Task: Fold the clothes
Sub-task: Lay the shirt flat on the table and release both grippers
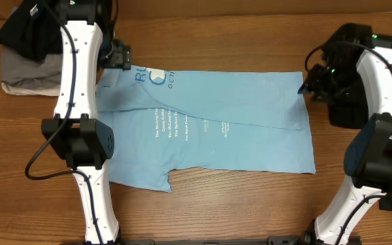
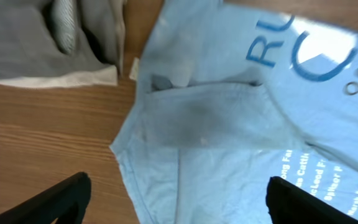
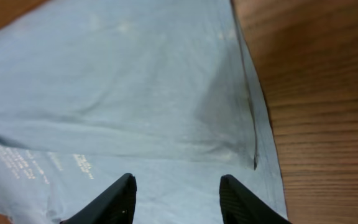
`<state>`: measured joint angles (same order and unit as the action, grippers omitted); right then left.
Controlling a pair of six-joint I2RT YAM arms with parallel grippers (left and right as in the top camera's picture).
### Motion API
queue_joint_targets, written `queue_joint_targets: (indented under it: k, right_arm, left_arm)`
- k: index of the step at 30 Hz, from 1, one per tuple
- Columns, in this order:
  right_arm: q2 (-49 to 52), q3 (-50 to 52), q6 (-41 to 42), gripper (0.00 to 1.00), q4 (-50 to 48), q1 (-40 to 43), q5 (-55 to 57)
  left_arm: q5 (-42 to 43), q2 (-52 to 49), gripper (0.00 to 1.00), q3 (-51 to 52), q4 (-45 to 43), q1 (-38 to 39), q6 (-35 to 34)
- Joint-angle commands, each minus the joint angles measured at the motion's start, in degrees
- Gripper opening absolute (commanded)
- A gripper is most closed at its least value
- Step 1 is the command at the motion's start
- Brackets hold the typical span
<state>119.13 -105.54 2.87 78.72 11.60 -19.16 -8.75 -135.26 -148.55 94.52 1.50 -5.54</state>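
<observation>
The light-blue T-shirt (image 1: 209,129) lies flat on the wooden table, with its far edge folded over toward the front so the blue print and white lettering show. My left gripper (image 1: 118,56) is open and empty above the shirt's far left corner; in the left wrist view (image 2: 179,202) its fingers straddle the shirt's (image 2: 229,124) folded sleeve edge. My right gripper (image 1: 313,78) is open and empty above the far right corner; in the right wrist view (image 3: 177,190) the shirt (image 3: 117,93) lies under it. The black garment (image 1: 22,27) sits at the far left.
The black garment rests on a pile of grey and white cloth (image 1: 19,75), which also shows in the left wrist view (image 2: 36,50). Bare wooden table (image 1: 250,204) lies in front of the shirt and to its right (image 3: 316,93).
</observation>
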Motion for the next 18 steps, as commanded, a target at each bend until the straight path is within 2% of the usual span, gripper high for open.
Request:
queue_joint_targets:
  k: [1,8,14,18]
  right_arm:
    - [-7.6,-4.3,-0.3,0.50,1.3,0.2,-3.1]
    - [-20.5,-4.4,2.5,0.55,3.6,0.0,-3.7]
    - [-30.6,-3.5,4.7,0.57,7.5,-1.0,-2.6]
    - [-38.9,2.7,6.7,0.60,7.7,-1.4,-2.5]
  left_arm:
    - [1.0,1.3,1.00,-10.2,2.2,0.0,0.4]
    - [8.4,9.2,1.00,-21.0,2.3,0.1,0.3]
    - [11.3,18.9,1.00,-20.8,2.3,0.5,0.2]
    - [11.5,25.3,1.00,-18.6,2.3,3.2,-0.7]
